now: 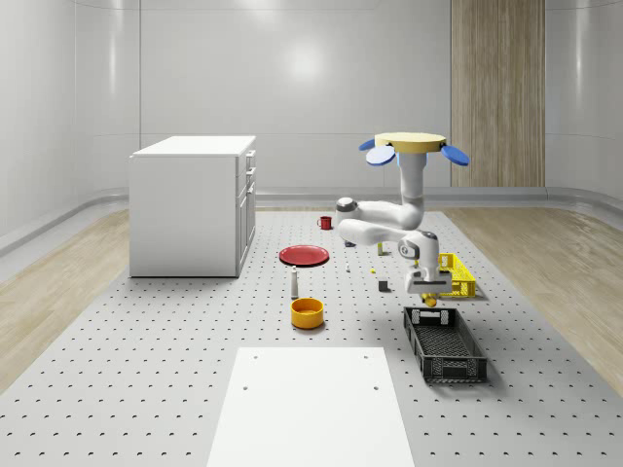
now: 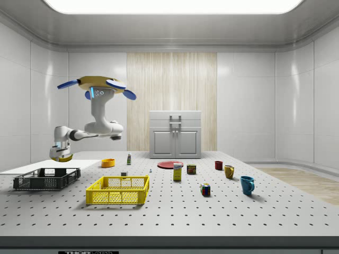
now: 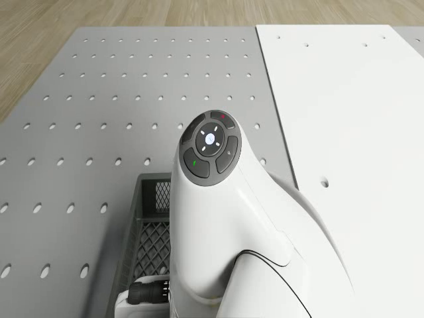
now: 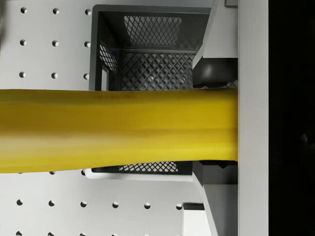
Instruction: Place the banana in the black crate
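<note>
Whole-scene view: the drone point(image 1: 413, 145) hovers over the bench point(image 1: 146, 360), its jaws point(image 1: 428, 298) pinching the banana point(image 1: 429, 301) just above the black crate point(image 1: 446, 347)'s far end. Side view: banana point(image 2: 64, 157) above the crate point(image 2: 46, 179). Wrist view: banana point(image 4: 118, 129) crosses the crate point(image 4: 147, 64).

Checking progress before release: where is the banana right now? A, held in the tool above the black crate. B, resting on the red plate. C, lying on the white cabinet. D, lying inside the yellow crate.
A: the banana sits clamped in the tool, with the black crate directly beneath it.
</note>
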Robot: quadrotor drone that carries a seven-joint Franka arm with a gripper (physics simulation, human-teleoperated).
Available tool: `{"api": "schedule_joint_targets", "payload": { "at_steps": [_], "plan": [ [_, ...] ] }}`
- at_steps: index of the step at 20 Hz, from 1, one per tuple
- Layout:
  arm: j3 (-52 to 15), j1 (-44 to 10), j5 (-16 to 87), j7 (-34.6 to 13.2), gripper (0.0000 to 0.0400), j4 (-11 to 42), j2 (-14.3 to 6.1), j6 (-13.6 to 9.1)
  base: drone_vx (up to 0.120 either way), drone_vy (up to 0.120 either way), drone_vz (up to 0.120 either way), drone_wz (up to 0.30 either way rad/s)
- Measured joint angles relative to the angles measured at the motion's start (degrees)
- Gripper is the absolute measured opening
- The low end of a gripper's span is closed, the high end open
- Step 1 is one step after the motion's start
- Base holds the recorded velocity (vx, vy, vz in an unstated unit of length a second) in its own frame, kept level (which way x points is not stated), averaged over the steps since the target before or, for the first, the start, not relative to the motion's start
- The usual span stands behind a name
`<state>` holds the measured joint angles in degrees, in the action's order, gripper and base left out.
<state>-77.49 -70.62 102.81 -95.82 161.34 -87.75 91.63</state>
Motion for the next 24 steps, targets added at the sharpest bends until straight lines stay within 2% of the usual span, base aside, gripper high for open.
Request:
{"api": "schedule_joint_targets", "payload": {
  "at_steps": [6, 9, 14, 17, 24],
  "plan": [
    [0.0, 0.0, 0.0, 0.0, 0.0193, 0.0, -0.1, 0.1, 0.107, 0.107, -0.107, 0.0],
    [0.0, 0.0, 0.0, 0.0, 0.0193, 0.0, -0.1, 0.1, 0.093, 0.0, 0.0, 0.0],
    [0.0, 0.0, -0.1, 0.0, 0.0193, 0.0, -0.2, 0.2, 0.12, 0.0, -0.12, 0.0],
    [0.0, 0.0, -0.1, 0.0, 0.0193, 0.0, -0.2, 0.2, 0.12, 0.0, -0.013, 0.0],
    [3.1, -0.4, 2.9, 0.1, 0.0193, -0.7, -0.3, 1.4, 0.0, 0.0, 0.0, 0.0]
  ]
}}
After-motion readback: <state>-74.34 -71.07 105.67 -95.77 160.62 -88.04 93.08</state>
